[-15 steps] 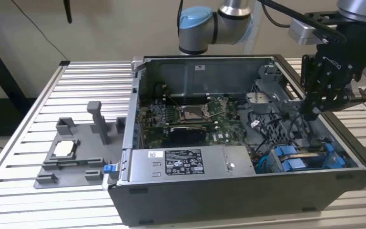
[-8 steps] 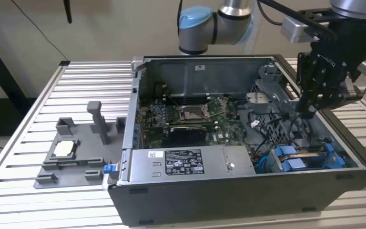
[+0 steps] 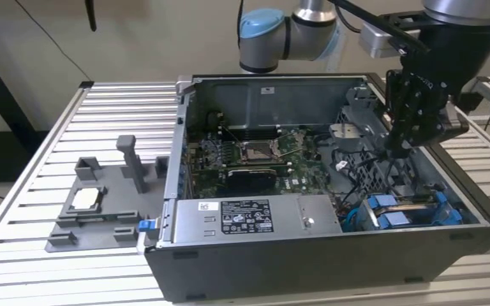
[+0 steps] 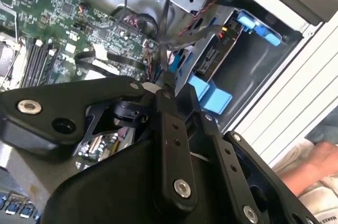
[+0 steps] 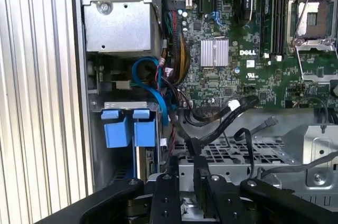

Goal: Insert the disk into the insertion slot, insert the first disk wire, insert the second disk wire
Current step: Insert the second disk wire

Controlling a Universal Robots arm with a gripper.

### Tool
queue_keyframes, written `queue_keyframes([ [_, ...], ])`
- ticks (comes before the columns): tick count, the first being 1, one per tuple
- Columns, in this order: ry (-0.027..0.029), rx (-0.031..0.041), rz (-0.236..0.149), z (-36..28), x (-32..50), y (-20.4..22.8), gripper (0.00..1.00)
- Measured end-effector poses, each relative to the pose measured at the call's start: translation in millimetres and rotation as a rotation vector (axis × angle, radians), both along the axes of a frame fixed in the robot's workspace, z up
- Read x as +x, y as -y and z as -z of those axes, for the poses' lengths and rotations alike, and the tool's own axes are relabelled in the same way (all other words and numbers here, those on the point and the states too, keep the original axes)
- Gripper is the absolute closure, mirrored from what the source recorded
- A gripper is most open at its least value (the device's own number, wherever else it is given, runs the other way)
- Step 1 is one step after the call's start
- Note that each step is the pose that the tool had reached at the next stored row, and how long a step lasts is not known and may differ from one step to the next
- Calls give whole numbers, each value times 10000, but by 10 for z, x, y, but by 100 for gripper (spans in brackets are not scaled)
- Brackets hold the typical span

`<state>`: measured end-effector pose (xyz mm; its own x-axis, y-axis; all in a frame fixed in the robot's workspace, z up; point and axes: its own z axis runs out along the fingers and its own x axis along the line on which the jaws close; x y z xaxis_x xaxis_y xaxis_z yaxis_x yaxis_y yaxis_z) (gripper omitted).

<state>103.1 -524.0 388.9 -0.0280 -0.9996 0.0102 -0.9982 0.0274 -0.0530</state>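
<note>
The exterior view showed the open computer case (image 3: 330,255) on a slatted table (image 3: 32,191), with the gripper (image 3: 395,152) lowered inside it toward the exterior view's right. The disk (image 3: 408,207) sat low in the case's near corner on that side, with its blue carrier showing. On the exterior view's left, right beside the case, a grey tray (image 3: 100,223) carried a small silver chip (image 3: 86,199).

Both wrist views gave the closer account. The fingers (image 5: 169,197) were clenched on the plug of a black disk wire (image 5: 193,147), held near a perforated metal cage (image 5: 237,152) beside the motherboard (image 5: 248,60). In the first wrist view the disk stood seated in the insertion slot (image 5: 124,106), with blue tabs (image 5: 129,129) at its mouth. A tangle of blue and black cables (image 5: 158,84) lay between the slot and the power supply (image 5: 119,23). The second wrist view added a person's hand (image 4: 317,166) outside the case.

The gripper's own linkage covered much of both wrist views, hiding where the plug met the pads. Whether any wire reached the disk could not be told.
</note>
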Motion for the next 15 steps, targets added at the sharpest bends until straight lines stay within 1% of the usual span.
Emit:
queue_keyframes([
  [2, 6, -24, -51, 0, -16, -19, 74],
  [3, 8, -55, -81, 0, -23, -29, 74],
  [4, 8, -108, -115, 0, -29, -41, 74],
  [7, 8, -327, -238, 0, -48, -70, 74],
  [9, 9, -434, -330, 0, -59, -96, 74],
  [12, 13, -527, -456, 5, -79, -161, 74],
  [13, 16, -539, -481, 8, -93, -172, 74],
  [14, 18, -545, -502, 10, -111, -173, 74],
  [15, 19, -566, -534, 11, -129, -173, 74],
])
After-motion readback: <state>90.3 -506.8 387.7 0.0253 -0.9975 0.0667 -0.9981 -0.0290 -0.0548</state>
